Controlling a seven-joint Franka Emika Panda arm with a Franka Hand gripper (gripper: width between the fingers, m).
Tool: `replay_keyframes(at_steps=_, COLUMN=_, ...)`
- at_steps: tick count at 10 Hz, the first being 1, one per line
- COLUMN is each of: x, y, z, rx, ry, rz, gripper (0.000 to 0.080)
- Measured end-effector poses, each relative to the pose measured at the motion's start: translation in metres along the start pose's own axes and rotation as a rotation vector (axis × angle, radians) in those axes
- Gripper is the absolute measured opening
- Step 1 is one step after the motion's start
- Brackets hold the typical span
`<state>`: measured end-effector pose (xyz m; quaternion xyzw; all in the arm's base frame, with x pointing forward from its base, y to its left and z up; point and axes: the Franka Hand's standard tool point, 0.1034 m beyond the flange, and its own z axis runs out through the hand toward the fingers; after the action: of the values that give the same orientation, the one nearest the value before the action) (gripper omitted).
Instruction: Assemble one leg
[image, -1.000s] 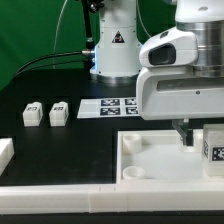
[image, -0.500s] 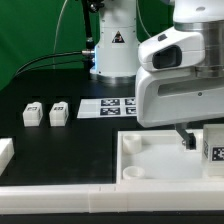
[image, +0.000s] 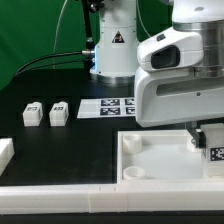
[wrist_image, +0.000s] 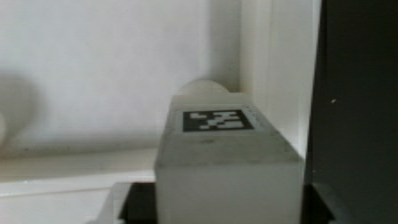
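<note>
One leg (image: 214, 150), a small white block with a black-and-white tag, stands in the right part of the white tray (image: 150, 160). In the wrist view the leg (wrist_image: 222, 150) fills the space between my dark fingers (wrist_image: 137, 200), which press on both its sides. My gripper (image: 200, 140) is shut on this leg, low over the tray. Two more legs (image: 32, 114) (image: 58, 114) lie side by side on the black table at the exterior view's left.
The marker board (image: 112, 105) lies on the table behind the tray, in front of the robot base (image: 112, 50). A white part (image: 5, 152) sits at the left edge. A white rail (image: 60, 205) runs along the front.
My gripper has closed on the leg in the tray. The two legs at the left have not moved.
</note>
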<state>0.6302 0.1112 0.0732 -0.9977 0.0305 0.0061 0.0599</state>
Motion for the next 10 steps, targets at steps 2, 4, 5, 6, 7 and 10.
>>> replay_keyframes(at_steps=2, x=0.0, y=0.0008, z=0.0002, rx=0.006, ry=0.0, rz=0.09, gripper=0.0291)
replay_keyframes(at_steps=4, x=-0.0007, y=0.0024, z=0.0006, rx=0.01, ry=0.011, rz=0.444, gripper=0.0292)
replay_keyframes(at_steps=5, x=-0.0004, y=0.0027, z=0.001, rx=0.009, ry=0.02, rz=0.549, gripper=0.0292)
replay_keyframes(at_steps=6, x=-0.0015, y=0.0025, z=0.0013, rx=0.011, ry=0.029, rz=0.655, gripper=0.0292)
replay_keyframes(at_steps=7, x=-0.0024, y=0.0021, z=0.0016, rx=0.008, ry=0.037, rz=0.79, gripper=0.0292)
replay_keyframes(at_steps=10, x=-0.0031, y=0.0019, z=0.0017, rx=0.005, ry=0.049, rz=1.166, gripper=0.0294)
